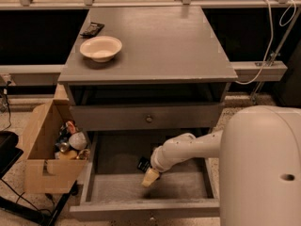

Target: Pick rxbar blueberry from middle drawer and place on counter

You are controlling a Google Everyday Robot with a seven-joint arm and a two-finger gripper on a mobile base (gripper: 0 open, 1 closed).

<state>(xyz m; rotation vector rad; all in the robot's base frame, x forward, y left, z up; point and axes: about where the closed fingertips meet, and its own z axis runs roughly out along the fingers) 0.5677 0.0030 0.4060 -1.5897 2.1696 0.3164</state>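
The middle drawer (188, 185) stands pulled open at the bottom of the grey cabinet. The rxbar blueberry (143, 164), a small dark wrapper, lies on the drawer floor left of centre. My gripper (150, 176) reaches down into the drawer from the right, its pale tip just right of and in front of the bar, still above it and on its way down. The bar's right part is hidden by the gripper. The counter (160, 41) is the cabinet's flat grey top.
A cream bowl (100, 47) and a dark glossy wrapper (92, 29) sit at the counter's left rear. The shallower drawer front with a round knob (149, 118) hangs above the open drawer. A cardboard box (42, 168) of items stands left. My white arm (263, 168) fills the lower right.
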